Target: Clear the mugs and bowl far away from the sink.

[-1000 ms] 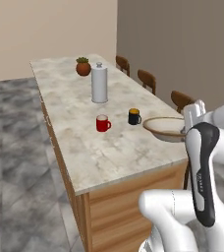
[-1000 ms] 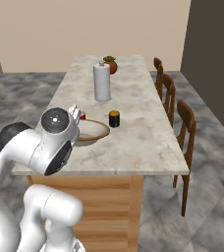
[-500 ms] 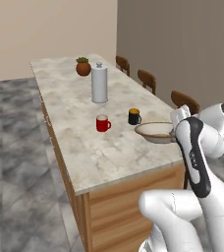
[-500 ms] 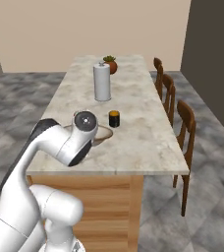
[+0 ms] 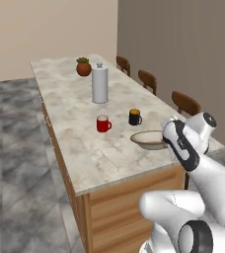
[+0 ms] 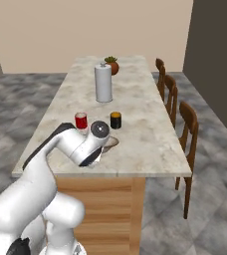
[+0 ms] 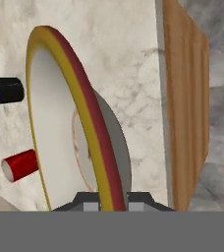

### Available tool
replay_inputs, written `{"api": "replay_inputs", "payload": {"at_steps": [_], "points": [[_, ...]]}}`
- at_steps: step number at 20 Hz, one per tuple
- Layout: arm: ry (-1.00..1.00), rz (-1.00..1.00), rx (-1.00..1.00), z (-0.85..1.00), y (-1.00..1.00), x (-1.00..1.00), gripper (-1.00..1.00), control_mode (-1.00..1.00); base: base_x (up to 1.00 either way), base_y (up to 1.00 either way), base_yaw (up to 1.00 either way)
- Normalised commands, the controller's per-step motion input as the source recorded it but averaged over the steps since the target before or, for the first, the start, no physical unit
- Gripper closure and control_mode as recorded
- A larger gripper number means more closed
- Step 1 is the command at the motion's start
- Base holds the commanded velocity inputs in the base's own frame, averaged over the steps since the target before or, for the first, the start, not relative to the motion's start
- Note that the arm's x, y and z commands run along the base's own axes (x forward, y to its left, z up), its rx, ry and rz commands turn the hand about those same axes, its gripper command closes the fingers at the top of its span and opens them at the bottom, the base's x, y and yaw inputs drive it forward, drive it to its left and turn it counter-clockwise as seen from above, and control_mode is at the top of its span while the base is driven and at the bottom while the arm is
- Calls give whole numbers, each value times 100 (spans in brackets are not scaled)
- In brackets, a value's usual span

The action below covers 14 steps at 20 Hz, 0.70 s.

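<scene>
The counter [image 5: 80, 143] carries a white canister [image 5: 99, 84] and a potted plant [image 5: 83, 66] at its far end. The bowl [image 5: 146, 139] sits near the front edge, its rim clamped in the gripper [image 7: 111, 199]. The red mug [image 5: 103, 123] and black mug [image 5: 134, 117] stand just behind it.

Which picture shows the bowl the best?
The hand view: the bowl is close up, its rim pinched by the gripper. The left base view shows it small; in the right base view the arm mostly hides it.
</scene>
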Motion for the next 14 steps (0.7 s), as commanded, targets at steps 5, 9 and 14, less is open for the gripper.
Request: {"api": "replay_inputs", "payload": {"at_steps": [5,9,14], "points": [[18,5,1,-36,-18,66,100,-100,0,0,0],[14,6,0,-32,-13,48,100,-100,0,0,0],[9,8,0,-33,-9,42,100,-100,0,0,0]]}}
